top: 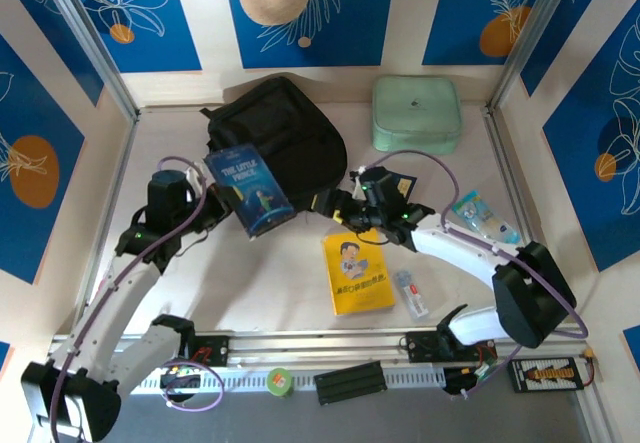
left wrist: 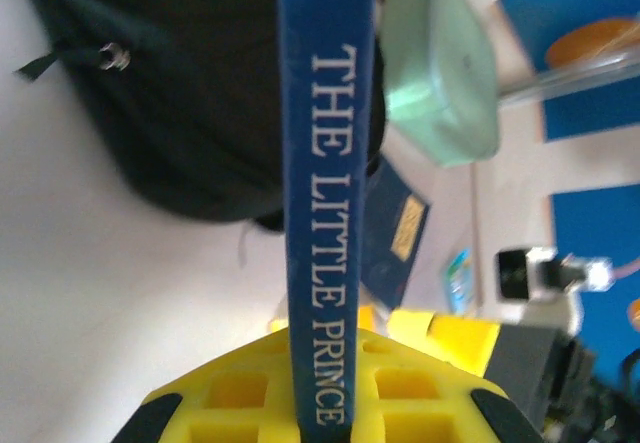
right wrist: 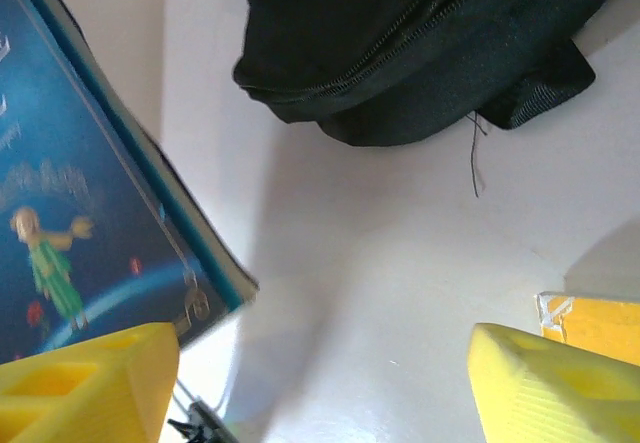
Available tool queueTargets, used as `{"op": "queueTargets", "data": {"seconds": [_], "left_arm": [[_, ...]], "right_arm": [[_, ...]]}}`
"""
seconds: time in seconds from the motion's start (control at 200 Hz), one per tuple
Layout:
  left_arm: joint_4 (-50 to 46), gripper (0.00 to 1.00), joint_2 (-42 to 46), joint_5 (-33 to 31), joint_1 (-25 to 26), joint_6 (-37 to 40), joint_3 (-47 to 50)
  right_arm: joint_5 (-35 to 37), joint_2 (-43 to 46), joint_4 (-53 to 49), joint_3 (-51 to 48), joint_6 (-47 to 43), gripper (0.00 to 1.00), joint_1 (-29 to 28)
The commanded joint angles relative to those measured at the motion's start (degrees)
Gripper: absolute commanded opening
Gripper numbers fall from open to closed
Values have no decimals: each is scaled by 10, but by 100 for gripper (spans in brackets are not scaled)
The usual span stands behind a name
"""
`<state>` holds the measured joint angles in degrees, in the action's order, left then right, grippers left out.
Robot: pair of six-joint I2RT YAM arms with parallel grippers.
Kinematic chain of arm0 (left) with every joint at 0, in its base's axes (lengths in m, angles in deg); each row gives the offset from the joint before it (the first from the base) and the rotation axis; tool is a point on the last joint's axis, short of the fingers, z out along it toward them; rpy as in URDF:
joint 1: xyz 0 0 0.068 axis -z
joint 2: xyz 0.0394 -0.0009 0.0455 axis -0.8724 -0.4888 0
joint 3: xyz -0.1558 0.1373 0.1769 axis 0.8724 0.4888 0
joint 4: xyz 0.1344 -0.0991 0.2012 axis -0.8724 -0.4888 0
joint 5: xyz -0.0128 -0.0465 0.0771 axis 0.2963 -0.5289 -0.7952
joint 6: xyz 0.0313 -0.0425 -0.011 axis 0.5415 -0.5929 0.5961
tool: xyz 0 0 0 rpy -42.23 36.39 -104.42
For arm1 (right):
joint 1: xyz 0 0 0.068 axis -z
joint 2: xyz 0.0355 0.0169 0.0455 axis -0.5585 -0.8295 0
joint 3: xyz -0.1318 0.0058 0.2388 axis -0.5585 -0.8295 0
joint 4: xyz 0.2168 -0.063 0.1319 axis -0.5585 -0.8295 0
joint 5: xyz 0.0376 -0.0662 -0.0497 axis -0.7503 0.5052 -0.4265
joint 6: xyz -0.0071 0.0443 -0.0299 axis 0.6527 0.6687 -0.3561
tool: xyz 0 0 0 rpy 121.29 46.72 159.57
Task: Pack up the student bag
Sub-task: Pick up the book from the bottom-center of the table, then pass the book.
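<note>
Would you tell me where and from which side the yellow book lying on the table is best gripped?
Probably its left long edge, approached from the left over bare table. The yellow book lies flat, cover up, so only an edge offers a pinch; a small tube lies close beside its right edge. The open right gripper is the nearer one.

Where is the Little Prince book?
Left of centre in the top view, the book sits clamped in the left gripper, just in front of the student bag.

Blue book (top: 248, 191) near student bag (top: 285, 128), yellow booklet (top: 358, 273)
</note>
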<state>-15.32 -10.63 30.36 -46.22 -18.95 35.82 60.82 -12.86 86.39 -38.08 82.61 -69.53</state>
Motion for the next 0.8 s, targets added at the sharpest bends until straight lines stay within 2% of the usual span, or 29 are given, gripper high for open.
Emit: {"op": "queueTargets", "data": {"seconds": [0.0, 0.1, 0.24, 0.475, 0.795], "left_arm": [[200, 0, -31, -15, 17, -108, 5], [262, 0, -60, -47, 44, -139, -2], [288, 0, -93, -98, 94, -133, -25], [346, 0, -135, -145, 134, -159, -27], [401, 0, -162, -174, 151, -210, -27]], "right_arm": [[-88, 31, 142, -34, 79, 82, 27], [-100, 34, 224, -67, 153, 88, 44], [-108, 3, 376, -98, 289, 95, 52], [-47, -21, 429, -87, 334, 99, 41], [-39, -97, 500, -48, 393, 98, 14]]}}
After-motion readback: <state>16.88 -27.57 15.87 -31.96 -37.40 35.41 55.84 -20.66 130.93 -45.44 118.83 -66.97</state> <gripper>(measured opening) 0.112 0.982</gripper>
